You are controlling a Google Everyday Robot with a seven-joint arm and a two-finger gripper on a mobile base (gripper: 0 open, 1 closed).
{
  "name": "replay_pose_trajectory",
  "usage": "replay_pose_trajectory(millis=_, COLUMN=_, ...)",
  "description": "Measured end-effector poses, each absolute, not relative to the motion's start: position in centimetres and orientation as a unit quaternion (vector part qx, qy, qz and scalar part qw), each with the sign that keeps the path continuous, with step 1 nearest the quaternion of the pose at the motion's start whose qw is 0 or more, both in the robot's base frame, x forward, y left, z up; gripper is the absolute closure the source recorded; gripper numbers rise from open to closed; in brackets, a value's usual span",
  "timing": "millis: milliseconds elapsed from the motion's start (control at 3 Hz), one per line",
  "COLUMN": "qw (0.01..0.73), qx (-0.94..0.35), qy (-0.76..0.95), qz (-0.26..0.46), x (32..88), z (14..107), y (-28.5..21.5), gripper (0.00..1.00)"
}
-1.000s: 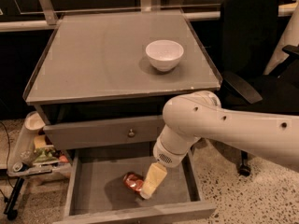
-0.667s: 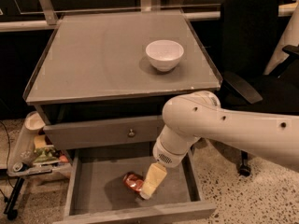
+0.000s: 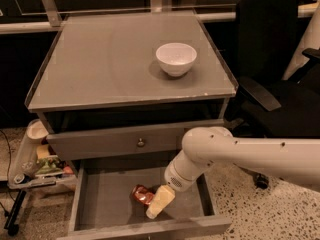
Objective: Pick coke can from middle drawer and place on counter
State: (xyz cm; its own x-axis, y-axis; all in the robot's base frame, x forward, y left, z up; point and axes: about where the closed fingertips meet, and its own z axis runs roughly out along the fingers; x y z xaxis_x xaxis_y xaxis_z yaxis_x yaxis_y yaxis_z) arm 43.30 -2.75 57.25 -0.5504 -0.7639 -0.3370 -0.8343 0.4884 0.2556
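Observation:
The coke can [image 3: 142,194], red and small, lies on its side on the floor of the open middle drawer [image 3: 105,199], near the middle. My gripper [image 3: 160,202] reaches down into the drawer from the right and sits right against the can's right side, partly covering it. The white arm [image 3: 235,151] stretches in from the right edge. The counter [image 3: 110,64] is the flat grey cabinet top above.
A white bowl [image 3: 176,58] stands on the right half of the counter. The upper drawer front with a round knob [image 3: 141,142] is closed above the open drawer. A black office chair [image 3: 275,69] stands at the right. A cart with small items [image 3: 35,159] is at the left.
The arm's elbow has dropped lower and the gripper has sunk slightly deeper into the drawer beside the can. The can and bowl have not moved.

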Motion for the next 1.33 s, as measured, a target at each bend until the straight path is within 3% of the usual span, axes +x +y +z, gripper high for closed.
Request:
replay_pose_trajectory(millis=1000, qw=0.119, qx=-0.437, qy=0.858, qz=0.244, x=45.7, z=51.0, y=-1.8, gripper=0.00)
replay_pose_trajectory(millis=1333, qw=0.146, qx=-0.415, qy=0.864, qz=0.247, x=48.5, z=45.0, y=-0.3, gripper=0.00)
